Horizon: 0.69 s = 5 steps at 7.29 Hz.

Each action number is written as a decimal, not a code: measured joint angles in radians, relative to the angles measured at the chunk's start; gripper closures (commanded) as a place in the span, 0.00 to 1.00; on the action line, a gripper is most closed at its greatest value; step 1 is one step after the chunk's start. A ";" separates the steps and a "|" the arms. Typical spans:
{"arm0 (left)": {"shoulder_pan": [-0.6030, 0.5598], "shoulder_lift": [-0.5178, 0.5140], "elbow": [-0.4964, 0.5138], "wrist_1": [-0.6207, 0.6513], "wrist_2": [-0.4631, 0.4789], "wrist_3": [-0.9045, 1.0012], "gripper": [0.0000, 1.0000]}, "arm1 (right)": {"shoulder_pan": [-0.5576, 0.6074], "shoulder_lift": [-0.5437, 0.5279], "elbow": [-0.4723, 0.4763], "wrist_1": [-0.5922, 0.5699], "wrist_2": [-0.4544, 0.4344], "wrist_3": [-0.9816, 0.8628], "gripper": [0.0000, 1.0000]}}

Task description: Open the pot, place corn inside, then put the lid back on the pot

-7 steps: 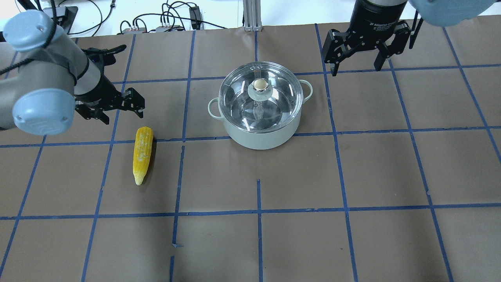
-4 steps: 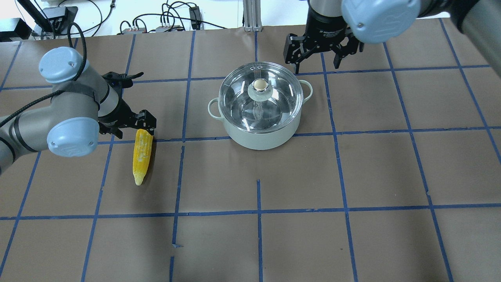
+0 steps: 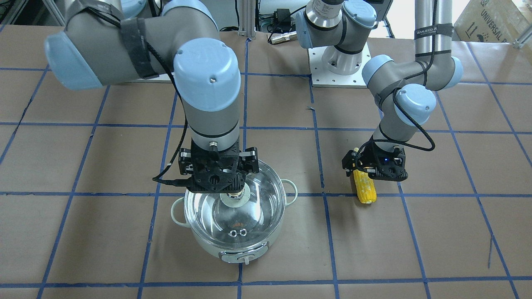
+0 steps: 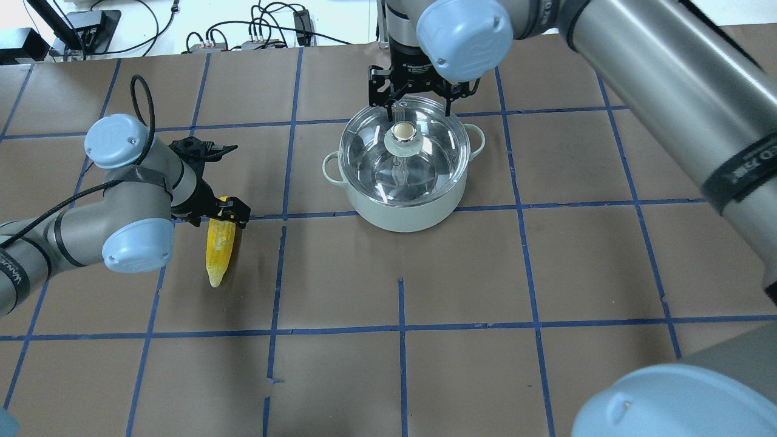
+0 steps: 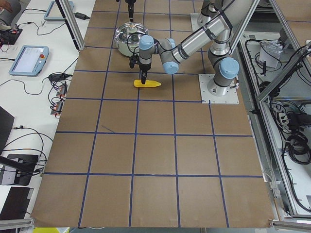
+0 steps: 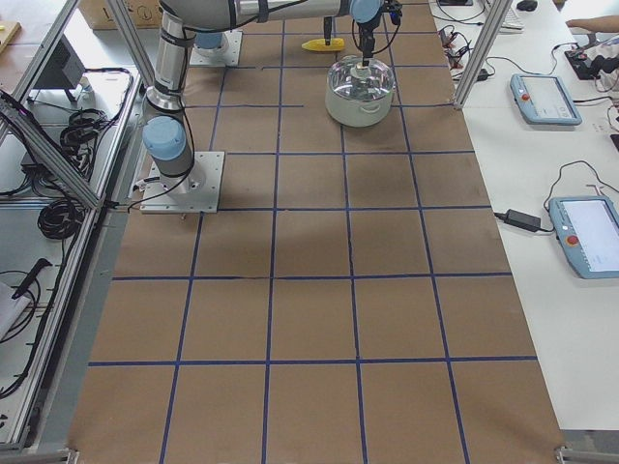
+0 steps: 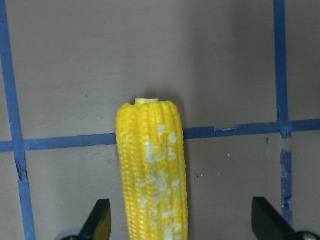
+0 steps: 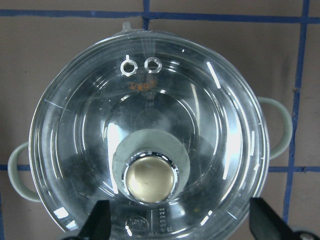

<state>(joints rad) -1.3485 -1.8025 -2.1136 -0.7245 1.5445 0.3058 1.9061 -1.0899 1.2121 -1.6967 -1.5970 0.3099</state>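
Note:
The mint-white pot (image 4: 403, 209) stands at centre back with the clear glass lid (image 4: 431, 152) on it. The lid's beige knob (image 4: 403, 130) points up. My right gripper (image 4: 419, 103) is open and hangs above the lid; in the right wrist view the knob (image 8: 150, 179) lies between its fingertips (image 8: 97, 220). The yellow corn (image 4: 218, 249) lies on the table to the left. My left gripper (image 4: 212, 209) is open and hovers above the corn's thick end (image 7: 152, 170) without holding it, its fingers (image 7: 267, 220) not yet down around the cob.
Brown paper with a blue tape grid (image 4: 400, 331) covers the table. Cables and power boxes (image 4: 261, 36) lie along the back edge. The arms' base plates are at the front edge of the table. Tablets (image 6: 542, 97) lie on the side bench.
My right gripper has moved left from the back right to above the lid's knob. My left gripper has moved forward and down over the corn's thick end. Pot, lid and corn have not moved.

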 measured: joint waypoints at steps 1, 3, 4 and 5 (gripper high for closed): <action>0.015 -0.006 -0.007 0.013 -0.002 0.006 0.00 | 0.016 0.018 0.004 -0.011 -0.001 0.018 0.10; 0.038 -0.013 -0.011 0.018 -0.003 0.006 0.00 | 0.025 0.043 0.007 -0.024 0.002 0.028 0.17; 0.041 -0.016 -0.012 0.019 -0.003 0.003 0.00 | 0.023 0.053 0.009 -0.042 0.002 0.028 0.22; 0.041 -0.018 -0.013 0.019 -0.003 -0.001 0.00 | 0.018 0.058 0.010 -0.064 0.000 0.027 0.22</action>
<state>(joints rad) -1.3073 -1.8207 -2.1264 -0.7057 1.5416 0.3052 1.9243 -1.0315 1.2219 -1.7607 -1.5970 0.3370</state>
